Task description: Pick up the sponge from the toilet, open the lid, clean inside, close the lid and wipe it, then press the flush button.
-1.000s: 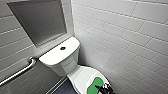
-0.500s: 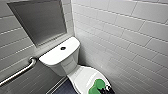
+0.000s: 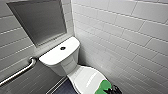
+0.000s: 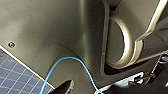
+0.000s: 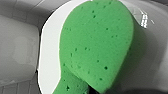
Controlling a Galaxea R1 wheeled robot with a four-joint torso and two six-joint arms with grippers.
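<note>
The sponge [image 3: 102, 86] is on the toilet's [image 3: 60, 55] closed lid [image 3: 86, 77], the right gripper [image 3: 114, 90] clenched on it

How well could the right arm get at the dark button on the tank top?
Probably yes: the button sits uncovered on the tank, and only the closed lid lies between it and the right arm holding the sponge.
</note>
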